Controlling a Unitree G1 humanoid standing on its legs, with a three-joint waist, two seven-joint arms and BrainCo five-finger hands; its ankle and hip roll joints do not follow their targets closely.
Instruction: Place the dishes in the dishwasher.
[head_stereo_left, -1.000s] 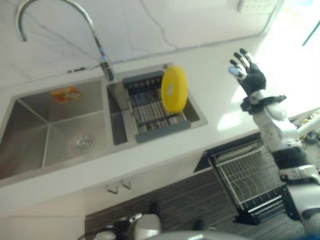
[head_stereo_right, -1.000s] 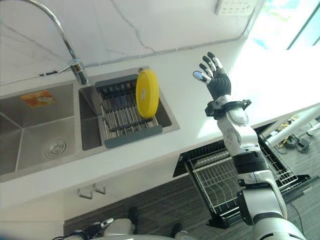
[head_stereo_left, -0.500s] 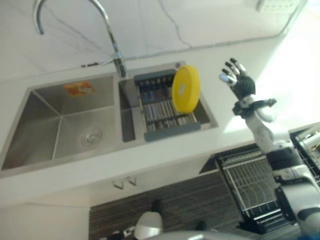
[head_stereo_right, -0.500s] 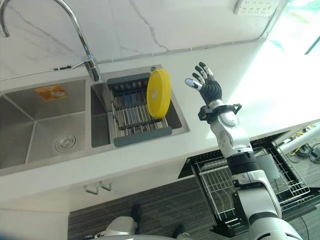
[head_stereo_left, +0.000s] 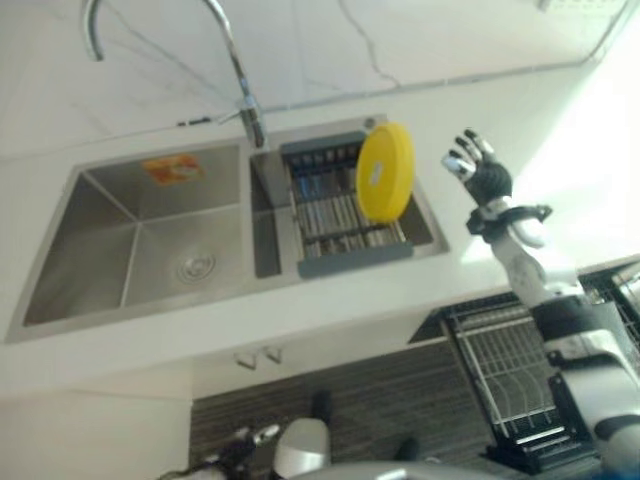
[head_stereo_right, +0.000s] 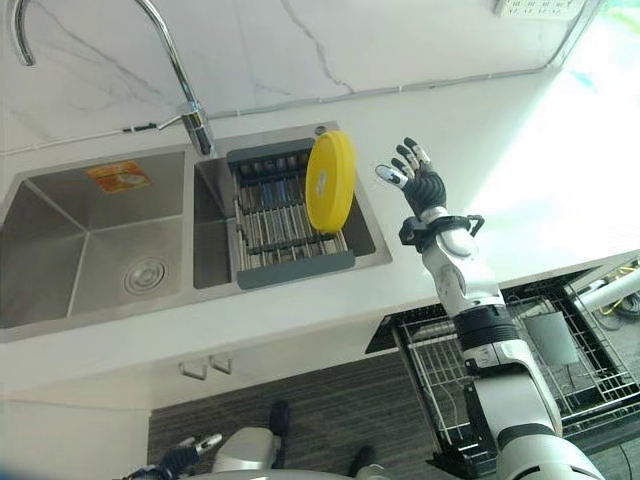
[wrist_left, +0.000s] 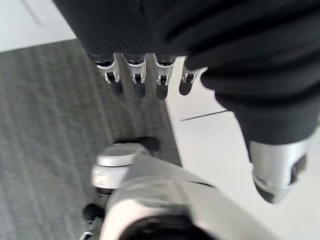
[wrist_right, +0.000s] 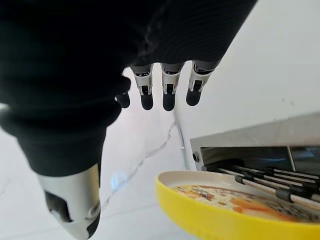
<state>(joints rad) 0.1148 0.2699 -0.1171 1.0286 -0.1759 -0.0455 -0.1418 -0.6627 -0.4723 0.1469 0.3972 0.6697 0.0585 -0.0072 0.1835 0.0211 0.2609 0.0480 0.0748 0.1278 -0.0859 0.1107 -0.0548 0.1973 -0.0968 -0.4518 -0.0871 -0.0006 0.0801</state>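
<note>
Since the earlier frames the camera has swung, so the whole scene sits further right and slightly higher in the head views, and the right hand (head_stereo_right: 418, 182) has come down and in toward the sink, now hovering just right of the yellow plate. At the far left lies the large steel basin (head_stereo_right: 95, 240), with an orange sticker (head_stereo_right: 117, 176) on its back wall and a round drain (head_stereo_right: 146, 275) in its floor. Behind the divide between the basins rises the curved faucet (head_stereo_right: 185, 88), set against a white marbled wall. Next comes the smaller basin, which carries a grey drying rack (head_stereo_right: 283, 225) of metal bars. The yellow plate (head_stereo_right: 329, 181) stands on edge at the right end of this rack, leaning against the sink's right side; in the right wrist view its rim (wrist_right: 215, 220) shows close below the hand, with orange smears on its face. The right hand is held above the white counter (head_stereo_right: 520, 170), near the plate and not touching it, its fingers (wrist_right: 169, 90) straight and spread, thumb apart, holding nothing. Below the counter at the right, the dishwasher's wire rack (head_stereo_right: 450, 385) is pulled out over the dark floor. The left hand (wrist_left: 150, 75) hangs low over the grey floor, fingers straight and relaxed, empty.
</note>
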